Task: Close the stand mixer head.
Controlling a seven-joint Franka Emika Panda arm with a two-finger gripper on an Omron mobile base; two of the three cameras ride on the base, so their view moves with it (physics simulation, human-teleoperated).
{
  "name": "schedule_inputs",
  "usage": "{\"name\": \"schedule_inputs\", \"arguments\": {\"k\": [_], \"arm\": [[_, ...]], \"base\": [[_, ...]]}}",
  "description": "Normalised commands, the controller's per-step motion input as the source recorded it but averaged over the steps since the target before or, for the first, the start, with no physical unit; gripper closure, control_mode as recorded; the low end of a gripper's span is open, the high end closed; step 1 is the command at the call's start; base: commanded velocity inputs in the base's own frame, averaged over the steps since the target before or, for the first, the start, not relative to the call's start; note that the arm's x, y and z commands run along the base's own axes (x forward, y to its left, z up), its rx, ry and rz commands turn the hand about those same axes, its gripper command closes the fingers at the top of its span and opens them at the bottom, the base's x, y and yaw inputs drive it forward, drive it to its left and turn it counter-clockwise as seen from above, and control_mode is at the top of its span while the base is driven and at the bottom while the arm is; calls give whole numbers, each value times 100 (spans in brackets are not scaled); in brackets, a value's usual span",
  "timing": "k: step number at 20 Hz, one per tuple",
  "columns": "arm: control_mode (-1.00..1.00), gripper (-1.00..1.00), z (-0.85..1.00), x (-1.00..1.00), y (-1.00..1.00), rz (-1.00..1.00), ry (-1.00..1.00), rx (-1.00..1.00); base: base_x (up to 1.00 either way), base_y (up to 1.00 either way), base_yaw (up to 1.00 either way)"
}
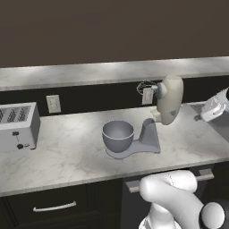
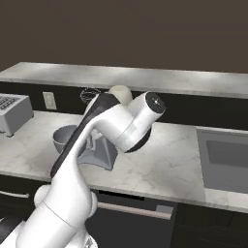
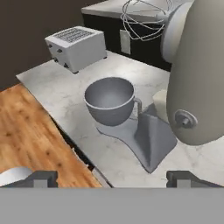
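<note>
Stand mixer head standing tilted up, mid-counter toward back edge, whisk raised over bowl. Gripper hanging off it, fingers apart, holding nothing. Should press head top, pushing down-forward toward bowl.

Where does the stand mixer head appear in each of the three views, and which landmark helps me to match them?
Left base view: stand mixer head right of centre, tilted up, whisk pointing left.
Right base view: its beige top peeks above the robot arm, upper centre-left.
Hand view: it rises along the right edge, whisk at the top.
Shared landmark: the grey bowl on the mixer stand.
</note>
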Motion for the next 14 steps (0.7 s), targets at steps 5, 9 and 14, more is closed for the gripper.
{"name": "schedule_inputs", "arguments": {"k": [5,9,14], "arm": [[-100,-100,0,32,-51,51,-30,0],[-100,-100,12,86,-28,38,-24,6],[-100,-100,30,97,-1,26,-17,10]], "base": [[0,0,0],[0,0,0],[0,0,0]]}}
